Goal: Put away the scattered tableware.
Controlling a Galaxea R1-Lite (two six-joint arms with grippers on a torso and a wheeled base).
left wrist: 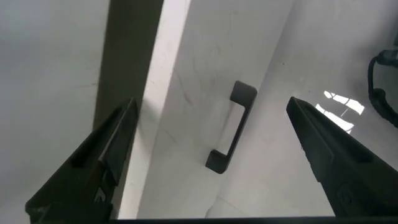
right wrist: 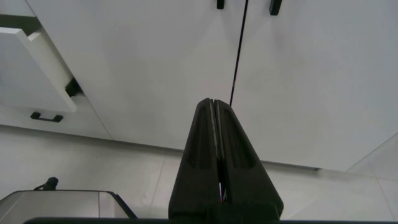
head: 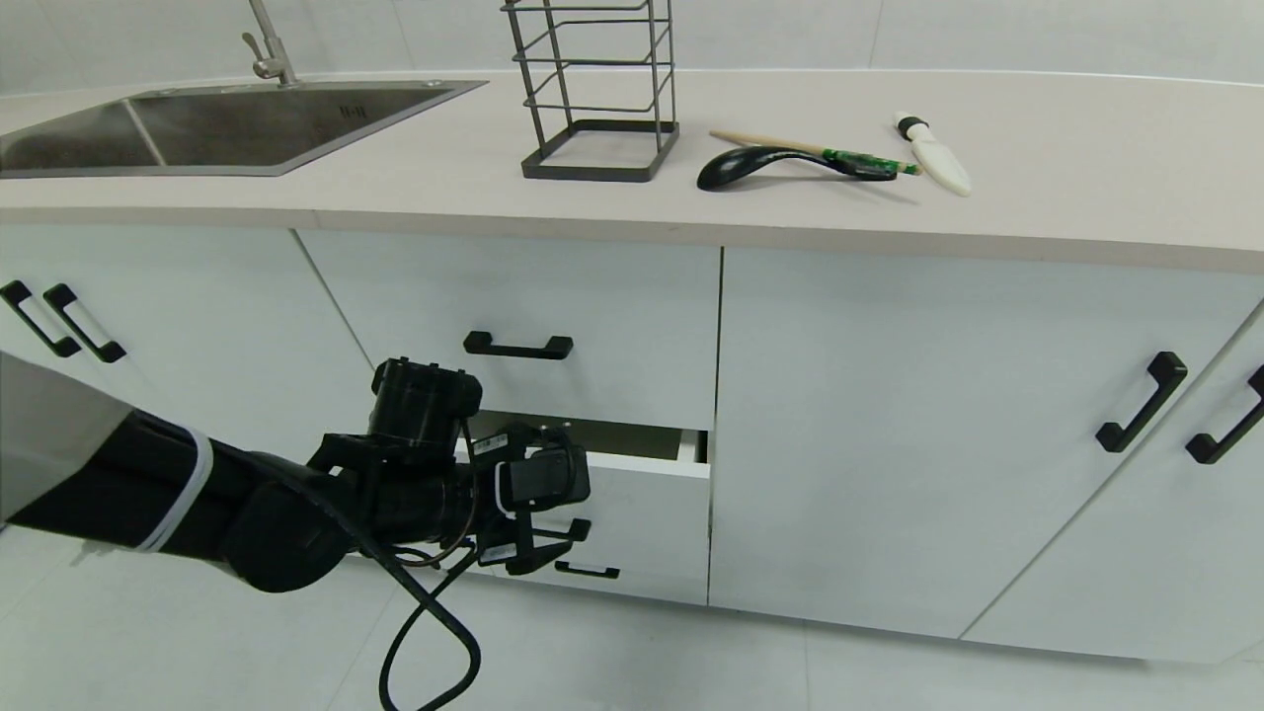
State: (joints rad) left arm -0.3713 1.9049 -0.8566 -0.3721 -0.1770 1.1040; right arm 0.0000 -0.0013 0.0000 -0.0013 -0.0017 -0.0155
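Note:
On the countertop lie a black ladle, a wooden-handled utensil with a green part and a white knife-like tool. Left of them stands a dark wire rack. Below the counter a lower drawer is pulled out a little. My left gripper is open just in front of that drawer's black handle, its fingers spread to either side of it without touching. In the right wrist view my right gripper is shut and empty, facing white cabinet doors.
A steel sink with a tap sits at the counter's far left. An upper drawer with a black handle is closed. Cabinet doors with black handles stand to the right. Pale tiled floor lies below.

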